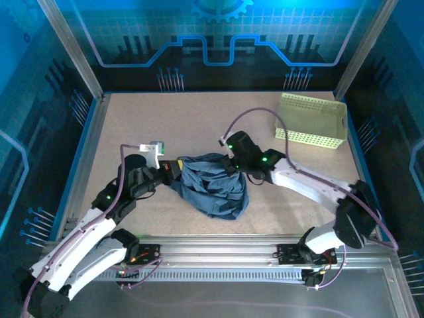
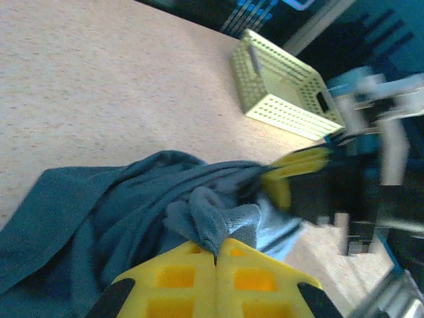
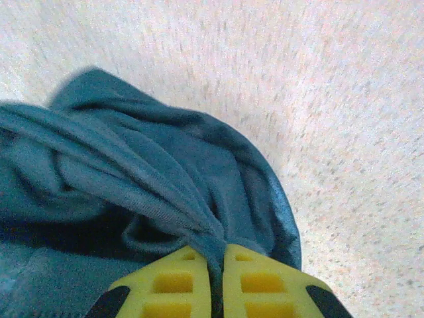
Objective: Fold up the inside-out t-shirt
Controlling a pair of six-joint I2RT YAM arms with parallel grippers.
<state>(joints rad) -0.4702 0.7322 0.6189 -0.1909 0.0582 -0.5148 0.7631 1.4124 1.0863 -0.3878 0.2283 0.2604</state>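
One t-shirt (image 1: 213,185) is counted. It is dark slate-blue and heavily wrinkled, and it hangs bunched between the two grippers above the table (image 1: 165,126), near the middle and somewhat towards the near edge. Its shape is too crumpled to tell sleeves from body.

Two grippers are counted, one at each side of the cloth. The left gripper (image 1: 173,171) meets the cloth's left edge. In the left wrist view its jaws are pressed together, with a fold of the cloth nipped at their tips. The right gripper (image 1: 228,164) meets the cloth's upper right edge. In the right wrist view its jaws stand at a narrow slit, with a ridge of cloth clamped between them.

One basket (image 1: 311,119) — pale yellow-green perforated plastic — stands at the far right of the table, well apart from the t-shirt. The t-shirt is wholly outside it. In the left wrist view the part of the basket's inside that can be seen is bare perforated wall.
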